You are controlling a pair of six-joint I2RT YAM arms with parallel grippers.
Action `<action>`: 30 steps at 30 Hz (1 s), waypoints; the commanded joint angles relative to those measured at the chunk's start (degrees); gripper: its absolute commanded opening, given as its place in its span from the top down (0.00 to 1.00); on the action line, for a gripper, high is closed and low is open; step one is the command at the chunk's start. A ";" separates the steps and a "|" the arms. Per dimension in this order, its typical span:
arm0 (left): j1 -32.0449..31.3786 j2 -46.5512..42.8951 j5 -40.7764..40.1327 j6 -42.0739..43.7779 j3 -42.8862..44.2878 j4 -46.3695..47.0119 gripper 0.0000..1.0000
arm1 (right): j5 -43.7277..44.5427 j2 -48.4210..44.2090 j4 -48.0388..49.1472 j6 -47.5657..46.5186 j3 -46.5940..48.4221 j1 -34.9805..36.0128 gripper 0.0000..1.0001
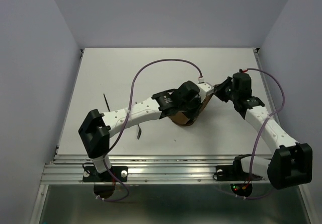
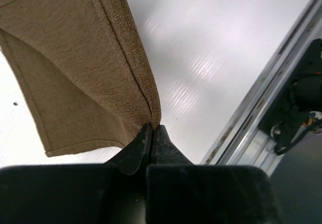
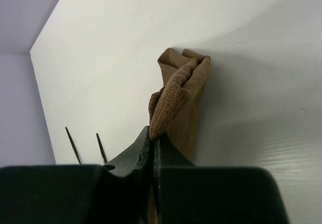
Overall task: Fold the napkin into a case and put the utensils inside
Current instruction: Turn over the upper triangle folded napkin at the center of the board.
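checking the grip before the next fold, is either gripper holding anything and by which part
Both hold the napkin. The left gripper is shut on its hemmed edge; the right gripper is shut on a bunched tip of the cloth.

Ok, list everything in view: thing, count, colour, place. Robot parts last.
napkin: one, tan-brown, mid-table, bunched between the two arms
utensils: two, dark, thin, on the table's left side, apart from the napkin
table: one, white, under everything
cables: two, purple, looping over the arms
left arm: one, white and black, jaws shut on a napkin edge
right arm: one, white and black, jaws shut on a napkin corner
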 commanded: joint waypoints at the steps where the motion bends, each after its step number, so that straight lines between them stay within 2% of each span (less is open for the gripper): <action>1: -0.70 -4.39 5.99 -1.55 4.03 -1.83 1.00 | 10.98 -5.77 -8.72 -2.67 4.28 -0.07 0.99; 8: -3.08 -4.13 7.84 -2.87 10.61 -4.81 1.00 | 23.02 -16.60 -21.82 -7.33 7.88 -0.07 0.99; 13: -5.89 -2.38 10.38 -3.05 15.71 -7.36 1.00 | 31.54 -21.61 -33.25 -10.58 14.64 -0.07 0.99; 20: -8.88 0.44 13.81 -3.57 22.75 -10.53 1.00 | 36.92 -24.25 -46.17 -13.48 23.70 -0.07 0.99; 25: -10.72 1.84 16.54 -5.85 22.49 -8.77 1.00 | 38.41 -25.57 -52.67 -13.57 26.52 -0.07 0.99; 30: -12.22 2.37 18.38 -9.11 20.47 -4.82 1.00 | 39.30 -25.22 -54.97 -14.54 27.66 -0.07 0.99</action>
